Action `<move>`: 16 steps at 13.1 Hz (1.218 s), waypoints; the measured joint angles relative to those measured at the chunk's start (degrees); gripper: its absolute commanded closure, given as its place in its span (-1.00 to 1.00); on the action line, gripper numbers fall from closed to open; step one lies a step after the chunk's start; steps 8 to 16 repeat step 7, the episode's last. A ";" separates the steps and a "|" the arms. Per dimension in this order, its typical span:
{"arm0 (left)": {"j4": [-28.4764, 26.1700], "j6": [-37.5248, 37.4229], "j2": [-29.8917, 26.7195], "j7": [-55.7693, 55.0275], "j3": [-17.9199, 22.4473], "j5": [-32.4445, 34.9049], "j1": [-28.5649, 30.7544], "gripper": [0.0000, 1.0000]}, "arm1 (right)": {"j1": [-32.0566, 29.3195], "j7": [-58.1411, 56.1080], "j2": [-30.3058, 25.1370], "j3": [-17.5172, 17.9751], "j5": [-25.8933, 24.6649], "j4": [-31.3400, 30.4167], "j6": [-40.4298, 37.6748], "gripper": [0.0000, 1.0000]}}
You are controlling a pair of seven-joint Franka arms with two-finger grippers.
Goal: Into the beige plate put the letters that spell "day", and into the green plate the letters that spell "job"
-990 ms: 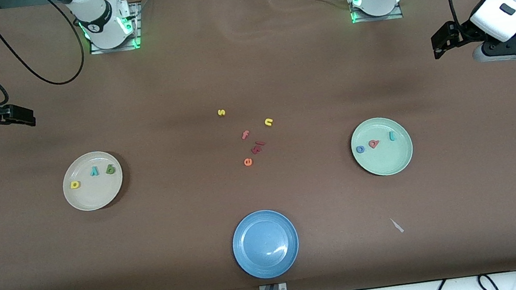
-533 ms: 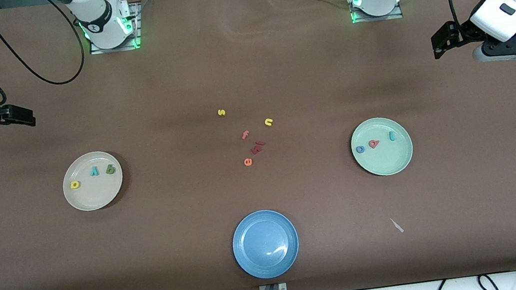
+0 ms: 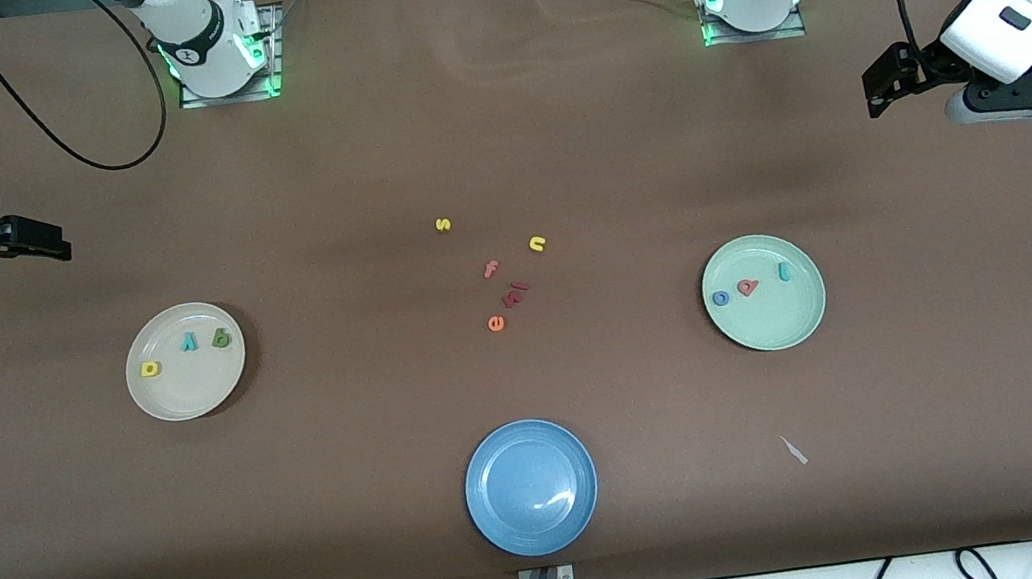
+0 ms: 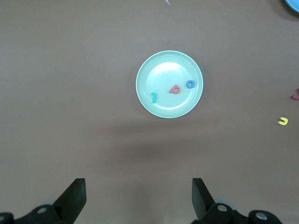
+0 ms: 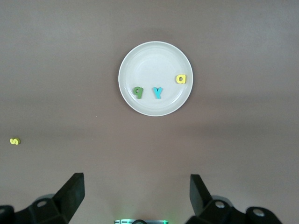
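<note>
You have both words sorted, as far as I can judge. The beige plate [image 3: 188, 401] at the right arm's end of the surface holds the yellow d [image 3: 150, 369] at its nine o'clock, with the teal y [image 3: 189, 342] and the green a [image 3: 222, 338] near twelve and one. The green plate [image 3: 774, 329] at the left arm's end holds the blue o [image 3: 720, 298], the red b [image 3: 748, 287] and the teal j [image 3: 783, 271]. The leftover letters [image 3: 501, 271] lie mid-surface, and the blue plate [image 3: 535, 519] sits nearest the camera. The left tool [image 4: 138, 196] and right tool [image 5: 136, 193] hover over bare surface, each with fingers spread apart and gripping nothing. Nothing seems left to move.
</note>
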 measured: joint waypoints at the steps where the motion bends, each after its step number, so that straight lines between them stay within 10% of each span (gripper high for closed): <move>1: 0.00 0.00 0.00 0.00 0.00 0.00 0.00 -1.00 | -0.01 -0.54 0.17 -0.04 0.00 0.00 0.13 -1.00; 16: 0.00 0.00 0.00 0.00 0.00 0.00 0.00 -1.00 | -0.15 -1.13 0.35 -0.09 0.00 0.00 0.35 -1.00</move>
